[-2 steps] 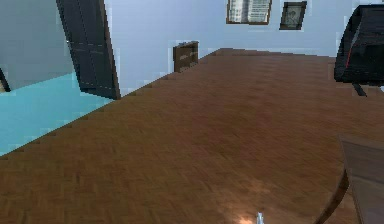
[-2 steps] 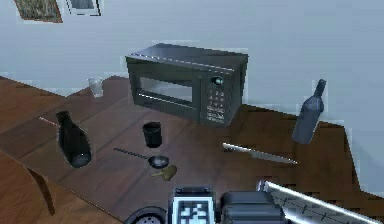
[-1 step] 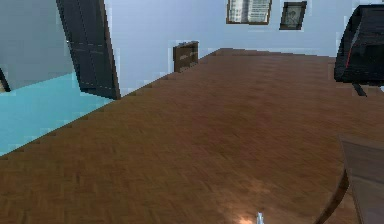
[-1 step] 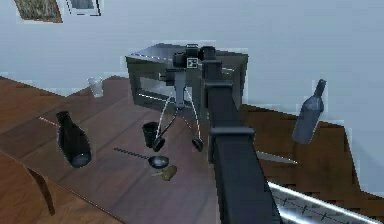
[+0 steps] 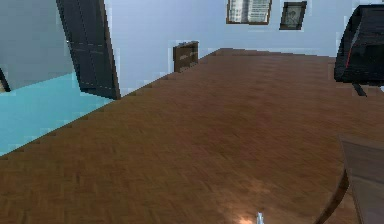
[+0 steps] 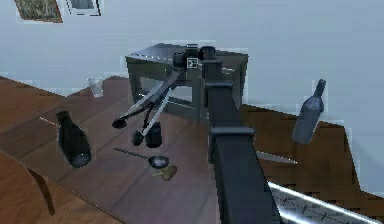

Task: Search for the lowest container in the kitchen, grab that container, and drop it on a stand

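Note:
In the arm side view, my arm's dark bar rises from the bottom edge, and the gripper (image 6: pixel 133 128) reaches left over a brown wooden table (image 6: pixel 110 185). A small dark round cup-like thing (image 6: pixel 157 160) lies on the table just below the fingers. A small upright dark item (image 6: pixel 153 135) stands right beside the fingertips, so I cannot tell whether the gripper holds anything. A dark rounded vase (image 6: pixel 72 142) stands at the table's left. Behind the table is a grey stand (image 6: pixel 150 68) with a glass front.
A clear glass (image 6: pixel 96 88) sits at the table's far left and a dark blue bottle (image 6: pixel 308 113) at its right. Thin cutlery (image 6: pixel 130 153) lies on the table. The forward view has open wooden floor (image 5: pixel 200 130), a dark door (image 5: pixel 90 45), a small brown cabinet (image 5: pixel 186 55) and a table corner (image 5: pixel 365 175).

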Tool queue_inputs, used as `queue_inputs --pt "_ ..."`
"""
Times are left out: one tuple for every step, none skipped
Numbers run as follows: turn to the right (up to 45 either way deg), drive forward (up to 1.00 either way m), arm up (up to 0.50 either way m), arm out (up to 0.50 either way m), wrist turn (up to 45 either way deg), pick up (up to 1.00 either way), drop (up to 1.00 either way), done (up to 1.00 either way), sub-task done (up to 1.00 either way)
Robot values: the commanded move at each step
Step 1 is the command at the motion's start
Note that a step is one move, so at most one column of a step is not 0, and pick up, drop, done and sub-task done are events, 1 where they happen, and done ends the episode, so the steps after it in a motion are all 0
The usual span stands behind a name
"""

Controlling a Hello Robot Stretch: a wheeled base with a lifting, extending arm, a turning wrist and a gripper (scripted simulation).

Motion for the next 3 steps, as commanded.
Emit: queue_inputs --pt "0.0 0.00 0.00 0.00 45.0 0.00 0.00 0.00 0.00" --pt "0.0 0.00 0.00 0.00 45.0 0.00 0.00 0.00 0.00" --pt "0.0 0.00 -0.30 0.00 0.0 0.00 0.00 0.00 0.00"
